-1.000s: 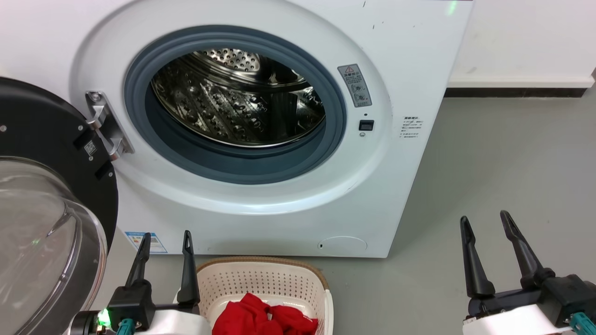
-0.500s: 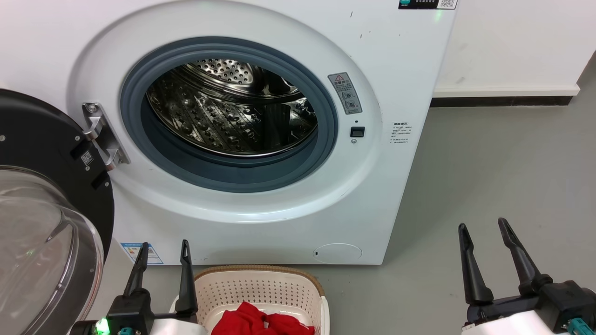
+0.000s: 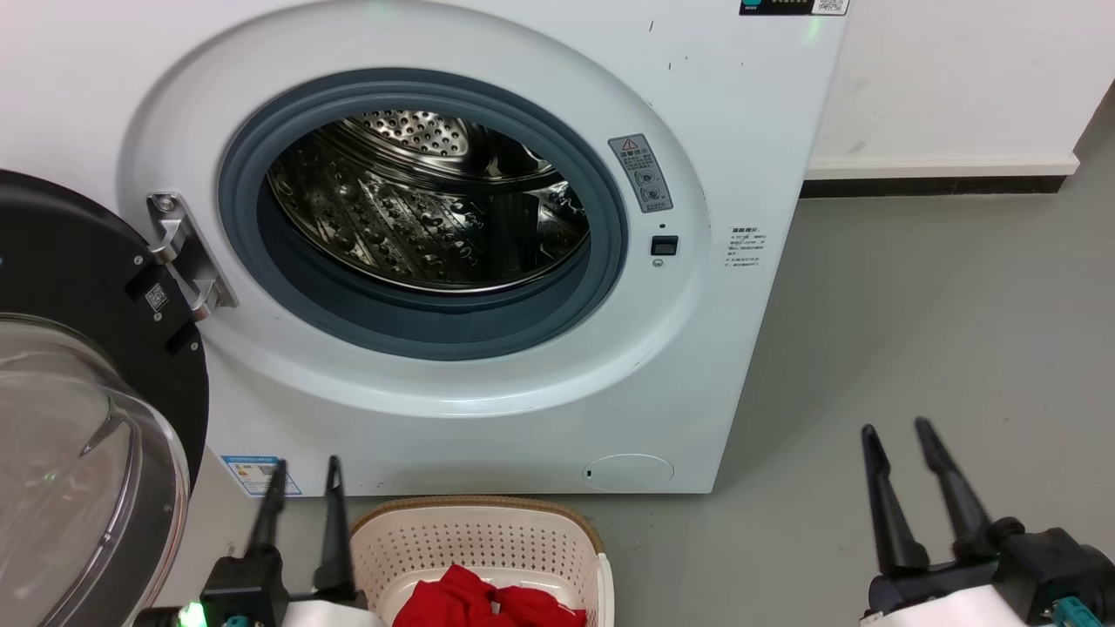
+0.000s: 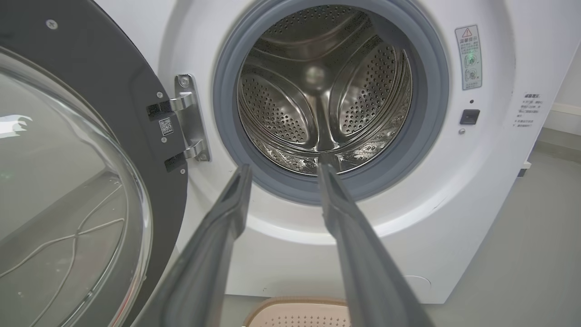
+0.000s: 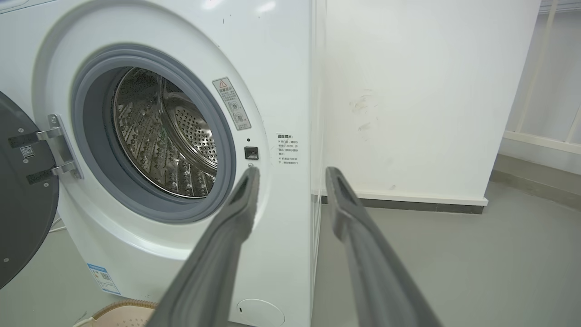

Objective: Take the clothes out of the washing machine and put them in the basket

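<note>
Left tool, spread, hovers beside the basket holding red clothes.

A smooth grey floor runs back to a white wall edged with a dark skirting strip. The white washing machine stands on this floor. The cream basket sits on the floor just in front of the machine's base, below its round opening.

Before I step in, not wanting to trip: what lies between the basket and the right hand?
Bare grey floor runs from the basket to the right hand, as the head view shows.
</note>
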Available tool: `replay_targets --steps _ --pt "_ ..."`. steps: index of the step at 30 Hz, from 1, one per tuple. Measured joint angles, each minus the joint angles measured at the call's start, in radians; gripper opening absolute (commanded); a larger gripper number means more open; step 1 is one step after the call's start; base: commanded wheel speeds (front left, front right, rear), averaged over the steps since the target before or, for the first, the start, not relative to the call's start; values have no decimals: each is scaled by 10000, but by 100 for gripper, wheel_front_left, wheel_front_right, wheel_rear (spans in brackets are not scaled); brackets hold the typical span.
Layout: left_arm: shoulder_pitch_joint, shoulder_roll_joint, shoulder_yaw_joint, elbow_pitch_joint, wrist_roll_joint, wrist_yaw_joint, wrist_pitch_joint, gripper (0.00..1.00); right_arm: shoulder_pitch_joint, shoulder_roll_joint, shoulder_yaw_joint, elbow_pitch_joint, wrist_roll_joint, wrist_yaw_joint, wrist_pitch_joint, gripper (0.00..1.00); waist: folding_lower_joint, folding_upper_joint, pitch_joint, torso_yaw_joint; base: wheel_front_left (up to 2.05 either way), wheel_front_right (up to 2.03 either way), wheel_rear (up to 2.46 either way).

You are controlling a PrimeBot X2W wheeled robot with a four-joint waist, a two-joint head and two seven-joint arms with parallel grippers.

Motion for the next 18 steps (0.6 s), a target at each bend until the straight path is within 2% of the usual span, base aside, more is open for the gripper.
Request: replay_targets --steps 5,18 --pt "145 -12 19 451 -245 -4 144 0 110 0 21 374 209 0 59 0 0 0 3 2 0 0 0" --pt "-75 -12 194 738 -2878 -314 765 0 -117 -117 10 834 3007 0 529 0 0 0 26 30 0 0 0"
